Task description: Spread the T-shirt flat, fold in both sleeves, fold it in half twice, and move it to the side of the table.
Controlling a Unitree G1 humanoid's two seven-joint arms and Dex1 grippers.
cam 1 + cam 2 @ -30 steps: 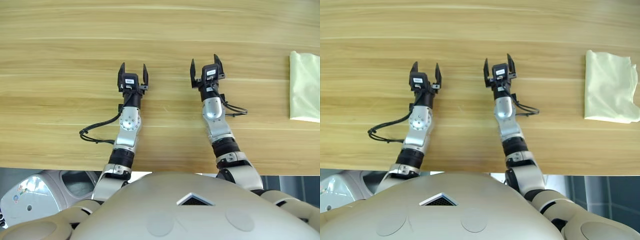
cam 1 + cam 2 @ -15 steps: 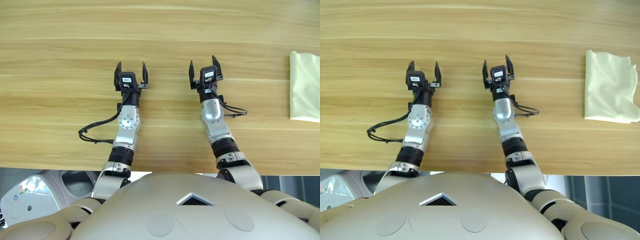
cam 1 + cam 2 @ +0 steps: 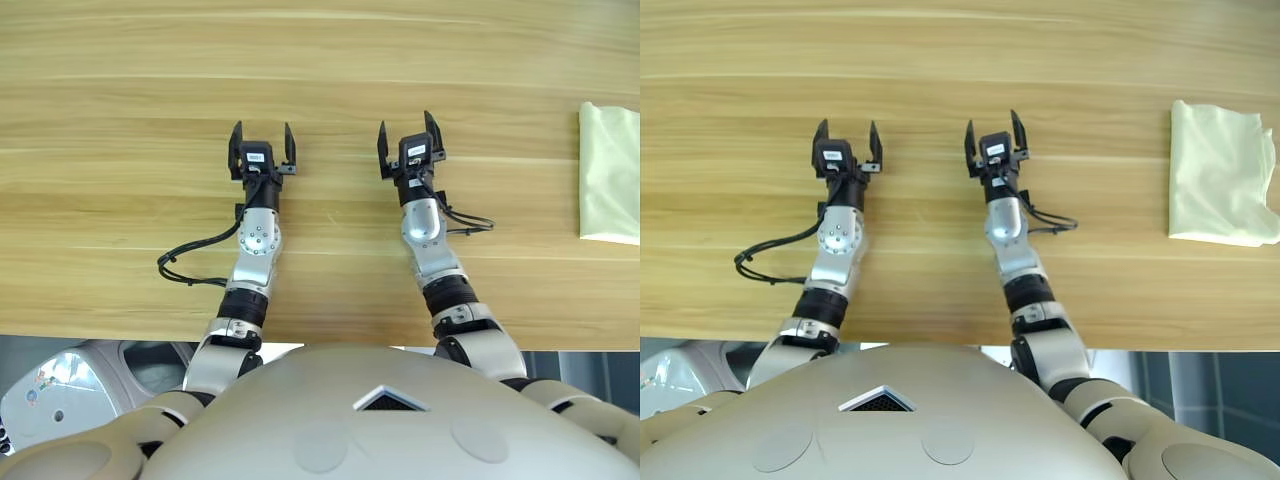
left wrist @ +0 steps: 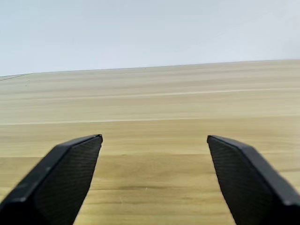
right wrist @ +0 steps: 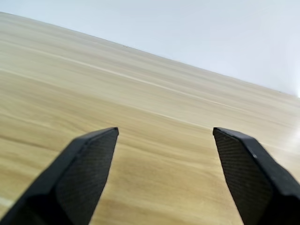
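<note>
T-shirt [image 3: 1220, 175] folding looks finished to me. Over the last second my left tool [image 3: 262, 130] has edged slightly leftward, and it now holds still over the bench [image 3: 120, 80], spread wide and empty. My right tool [image 3: 406, 123], near it, has barely moved and is also spread wide with nothing in it. Well to the right, the folded T-shirt lies at the bench's side, so I judge both arms are simply parked.

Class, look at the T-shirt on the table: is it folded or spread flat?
Folded: the T-shirt lies as a compact creased rectangle on the right of the table.
</note>
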